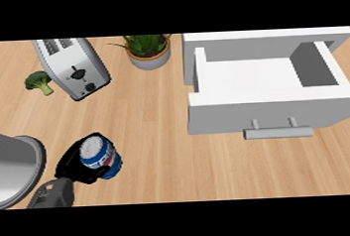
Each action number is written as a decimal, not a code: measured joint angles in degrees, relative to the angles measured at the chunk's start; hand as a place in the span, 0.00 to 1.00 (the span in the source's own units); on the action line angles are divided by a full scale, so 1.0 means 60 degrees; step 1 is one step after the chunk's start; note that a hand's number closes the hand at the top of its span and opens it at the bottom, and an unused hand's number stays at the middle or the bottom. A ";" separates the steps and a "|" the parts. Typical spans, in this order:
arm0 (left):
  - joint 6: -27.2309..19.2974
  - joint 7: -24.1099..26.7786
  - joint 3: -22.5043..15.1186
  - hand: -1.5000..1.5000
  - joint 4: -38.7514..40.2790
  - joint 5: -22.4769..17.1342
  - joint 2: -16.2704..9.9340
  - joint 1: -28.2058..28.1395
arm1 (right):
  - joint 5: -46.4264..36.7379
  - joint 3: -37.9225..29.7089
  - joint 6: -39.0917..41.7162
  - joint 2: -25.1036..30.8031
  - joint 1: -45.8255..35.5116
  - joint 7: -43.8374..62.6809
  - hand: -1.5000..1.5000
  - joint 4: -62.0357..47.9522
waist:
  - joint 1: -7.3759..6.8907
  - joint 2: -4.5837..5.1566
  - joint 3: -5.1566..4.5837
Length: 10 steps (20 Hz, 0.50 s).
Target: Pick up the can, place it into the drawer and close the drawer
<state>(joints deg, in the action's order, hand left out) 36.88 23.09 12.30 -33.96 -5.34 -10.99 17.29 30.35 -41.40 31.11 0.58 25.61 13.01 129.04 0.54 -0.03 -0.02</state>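
Black left hand [72,166] fingers curl round the can [99,155].

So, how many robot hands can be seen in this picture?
1. A black hand shows at the lower left, its fingers curled round the can on the counter. From its position it appears to be the left hand. The other hand is out of view.

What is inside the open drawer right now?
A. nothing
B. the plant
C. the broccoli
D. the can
A: the drawer shows only its bare white floor, while the can is over the counter in the left hand, far to the drawer's left.
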 measured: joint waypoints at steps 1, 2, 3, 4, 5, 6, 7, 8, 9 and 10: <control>0.0071 -0.0125 -0.0025 1.00 -0.0206 -0.0100 0.0087 0.0058 | 0.0018 -0.0035 -0.0040 0.0030 -0.0060 0.0024 0.00 -0.0054 | -0.0019 -0.0005 0.0002; 0.0106 -0.0175 -0.0095 1.00 -0.0382 -0.0141 0.0215 0.0044 | -0.0036 0.0058 -0.0056 0.0006 0.0040 -0.0095 0.00 -0.0082 | -0.0022 -0.0009 0.0003; 0.0194 -0.0217 -0.0165 1.00 -0.0561 -0.0175 0.0260 0.0011 | -0.0019 0.0017 -0.0054 0.0039 -0.0025 -0.0107 0.00 -0.0144 | -0.0032 -0.0010 0.0004; 0.0248 -0.0375 -0.0196 1.00 -0.0742 -0.0270 0.0341 0.0089 | -0.0009 0.0008 -0.0083 0.0065 -0.0105 -0.0071 0.00 -0.0172 | -0.0042 -0.0011 0.0005; 0.0317 -0.0503 -0.0239 1.00 -0.1040 -0.0373 0.0404 0.0010 | -0.0102 0.0083 -0.0083 0.0034 -0.0114 -0.0138 0.00 -0.0220 | -0.0055 -0.0015 0.0005; 0.0439 -0.0741 -0.0221 1.00 -0.1426 -0.0583 0.0417 -0.0081 | -0.0068 0.0066 -0.0077 0.0006 0.0015 -0.0198 0.00 -0.0164 | -0.0070 -0.0024 0.0009; 0.0272 -0.0805 -0.0229 1.00 -0.1708 -0.0663 0.0576 -0.0158 | -0.0003 0.0021 -0.0022 -0.0015 0.0093 -0.0221 0.00 -0.0114 | -0.0069 -0.0027 0.0010; 0.0030 -0.0859 -0.0142 1.00 -0.1867 -0.0762 0.0669 -0.0144 | 0.0076 -0.0026 -0.0083 0.0069 0.0014 -0.0142 0.00 -0.0153 | -0.0075 -0.0025 0.0009; -0.0346 -0.0784 -0.0052 1.00 -0.1973 -0.0813 0.0882 -0.0162 | 0.0116 -0.0046 -0.0058 0.0040 0.0069 -0.0185 0.00 -0.0160 | -0.0067 -0.0026 0.0009; -0.0747 -0.0819 0.0100 1.00 -0.2119 -0.0922 0.1023 -0.0156 | 0.0151 -0.0088 -0.0040 0.0057 0.0076 -0.0190 0.00 -0.0220 | -0.0080 -0.0030 0.0009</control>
<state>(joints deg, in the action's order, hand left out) 32.40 18.17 12.90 -46.67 -10.88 -4.85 16.36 31.26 -41.93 30.87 0.92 26.07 11.87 127.72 0.06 -0.21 0.04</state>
